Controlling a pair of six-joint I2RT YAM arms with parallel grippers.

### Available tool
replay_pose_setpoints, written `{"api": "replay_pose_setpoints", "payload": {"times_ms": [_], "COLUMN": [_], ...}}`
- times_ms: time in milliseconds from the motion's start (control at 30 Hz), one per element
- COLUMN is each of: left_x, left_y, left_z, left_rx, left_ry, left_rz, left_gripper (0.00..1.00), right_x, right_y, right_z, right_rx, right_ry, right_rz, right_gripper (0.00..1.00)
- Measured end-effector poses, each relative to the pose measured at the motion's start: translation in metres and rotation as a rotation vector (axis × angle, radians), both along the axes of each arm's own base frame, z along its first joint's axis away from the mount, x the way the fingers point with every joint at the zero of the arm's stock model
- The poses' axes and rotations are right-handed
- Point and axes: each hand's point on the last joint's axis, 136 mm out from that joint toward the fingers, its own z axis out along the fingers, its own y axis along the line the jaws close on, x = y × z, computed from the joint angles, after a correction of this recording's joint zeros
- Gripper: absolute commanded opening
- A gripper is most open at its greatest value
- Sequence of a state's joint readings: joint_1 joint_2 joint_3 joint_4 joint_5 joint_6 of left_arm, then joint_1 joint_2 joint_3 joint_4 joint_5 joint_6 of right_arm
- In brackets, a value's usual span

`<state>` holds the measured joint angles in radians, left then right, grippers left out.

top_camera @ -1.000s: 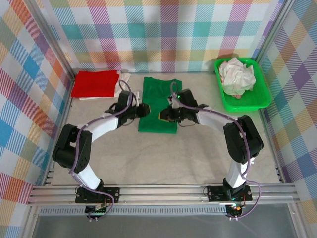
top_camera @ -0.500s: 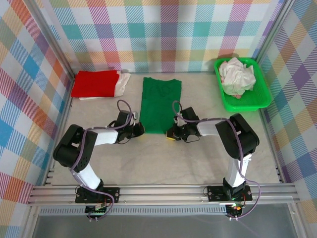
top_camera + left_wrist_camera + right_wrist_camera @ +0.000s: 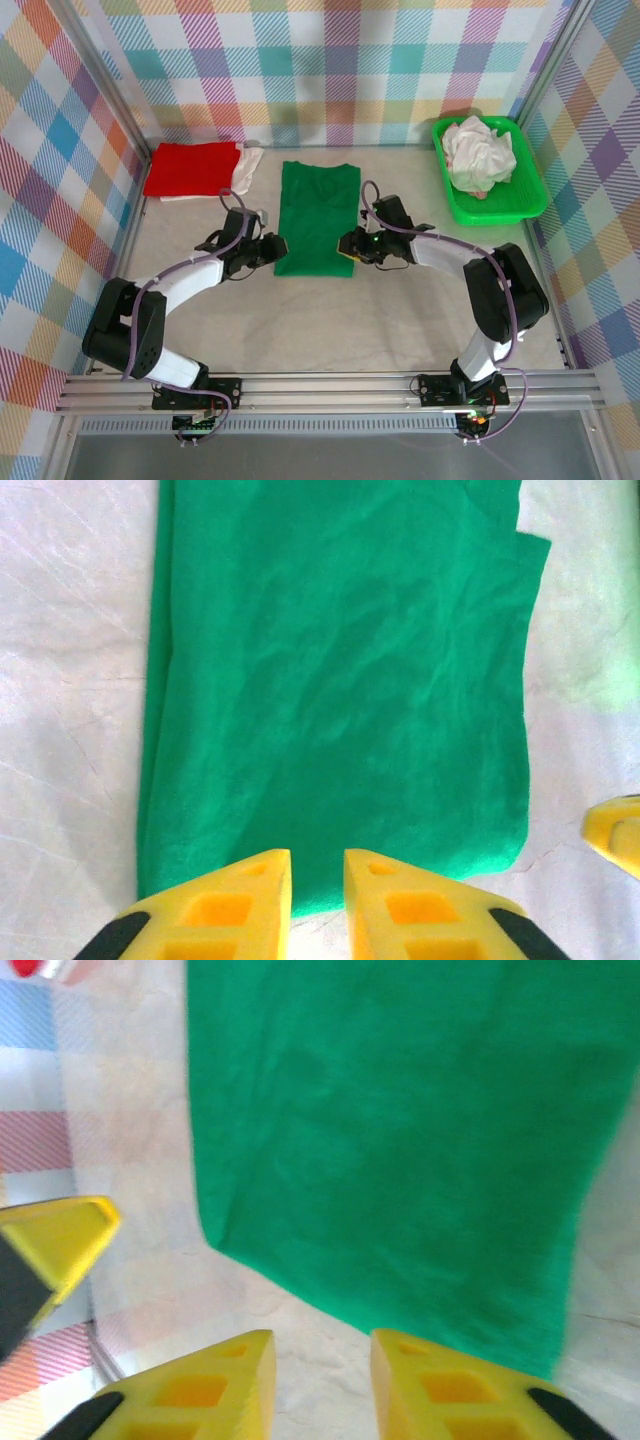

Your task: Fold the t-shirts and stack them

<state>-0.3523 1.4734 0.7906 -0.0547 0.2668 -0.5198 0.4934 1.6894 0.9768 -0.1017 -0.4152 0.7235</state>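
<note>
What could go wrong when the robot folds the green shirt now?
The left gripper and right gripper sit with jaws slightly apart by the near end of the green shirt. They might pinch only the top layer, so the fold could fall open. One might also grab before the other, and the shirt could end up crooked, too messy to stack on the red shirt.

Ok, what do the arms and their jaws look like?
Both the left arm and right arm have white links, black joints and a loose purple cable along them. The jaws are yellow wedges with rectangular recesses, black toward the base.
</note>
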Motion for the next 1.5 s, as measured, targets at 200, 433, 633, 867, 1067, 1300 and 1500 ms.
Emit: {"api": "replay_pose_setpoints", "payload": {"times_ms": [200, 433, 633, 867, 1067, 1300, 1500], "left_x": [-0.007, -0.017, -0.022, -0.029, -0.028, -0.026, -0.026], "left_y": [0.009, 0.007, 0.012, 0.016, 0.011, 0.009, 0.008], "left_z": [-0.035, -0.055, -0.061, -0.066, -0.067, -0.069, -0.07], "left_rx": [-0.006, -0.009, 0.017, 0.043, 0.06, 0.107, 0.138], "left_ry": [0.139, 0.224, 0.253, 0.284, 0.281, 0.298, 0.314], "left_rz": [0.024, 0.021, 0.038, 0.045, 0.034, 0.033, 0.037], "left_gripper": [0.3, 0.33, 0.36, 0.37, 0.35, 0.33, 0.24], "right_x": [-0.008, -0.01, -0.01, -0.01, -0.01, -0.014, -0.019], "right_y": [-0.013, -0.016, -0.016, -0.016, -0.016, -0.017, -0.018], "right_z": [-0.018, -0.035, -0.037, -0.037, -0.037, -0.043, -0.047], "right_rx": [-0.071, -0.101, -0.104, -0.103, -0.099, -0.102, -0.095], "right_ry": [0.055, 0.092, 0.097, 0.096, 0.094, 0.107, 0.13], "right_rz": [-0.035, -0.04, -0.04, -0.039, -0.038, -0.035, -0.038], "right_gripper": [0.46, 0.47, 0.47, 0.47, 0.47, 0.47, 0.47]}}
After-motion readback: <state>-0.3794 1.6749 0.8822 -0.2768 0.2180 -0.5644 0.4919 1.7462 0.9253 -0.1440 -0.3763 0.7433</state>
